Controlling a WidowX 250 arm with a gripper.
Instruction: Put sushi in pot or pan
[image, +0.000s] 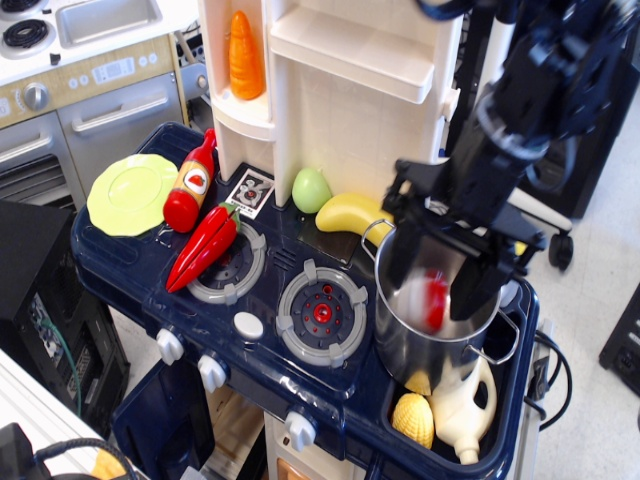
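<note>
The sushi, red top over white base, shows blurred inside the mouth of the shiny steel pot at the right of the toy stove. My gripper hangs straight over the pot with its fingertips dipped below the rim. The jaws stand apart, one on each side of the sushi, and the sushi looks loose between them, below the level it was held at. The pot's bottom is mostly hidden by the gripper.
A red chili pepper and ketchup bottle lie at the left burner, beside a green plate. A green egg and banana sit behind the pot. Corn and a white jug lie in front of it. A cream shelf tower rises behind.
</note>
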